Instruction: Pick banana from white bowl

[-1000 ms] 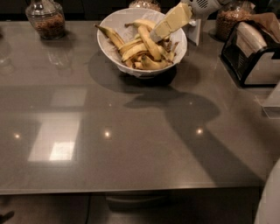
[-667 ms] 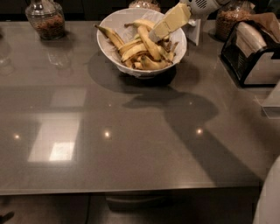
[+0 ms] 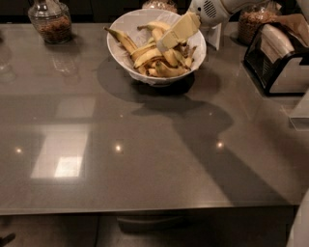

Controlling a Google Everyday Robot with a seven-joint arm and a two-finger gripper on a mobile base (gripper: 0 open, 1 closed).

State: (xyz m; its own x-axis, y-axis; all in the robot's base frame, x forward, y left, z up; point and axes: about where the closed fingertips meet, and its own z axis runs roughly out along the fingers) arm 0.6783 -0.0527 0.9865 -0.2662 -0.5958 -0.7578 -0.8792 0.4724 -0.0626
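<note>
**At the back of the table: gripper above the white bowl**

At the far side of the grey table, a little right of its middle, stands the white bowl. It is round and deep, and it holds a heap of bananas, yellow with brown spots and dark tips. They lie crossed over each other, so I cannot count them. 1 long banana leans on the left wall of the bowl, and its dark tip points up over the rim.

The gripper is pale yellow. It comes down from the upper right and is tilted, with its low end above the heap, near the middle of the bowl. If it is apart or together, I cannot tell, and I cannot tell if it has any banana. The white arm behind it goes out at the top edge.

In the same view, 1 glass jar with brown content stands at the back left, well apart from the bowl. A 2nd jar stands at the back right. Just beside this one is a black and silver box. A dark shadow lies on the table, from the bowl toward the lower right.
</note>
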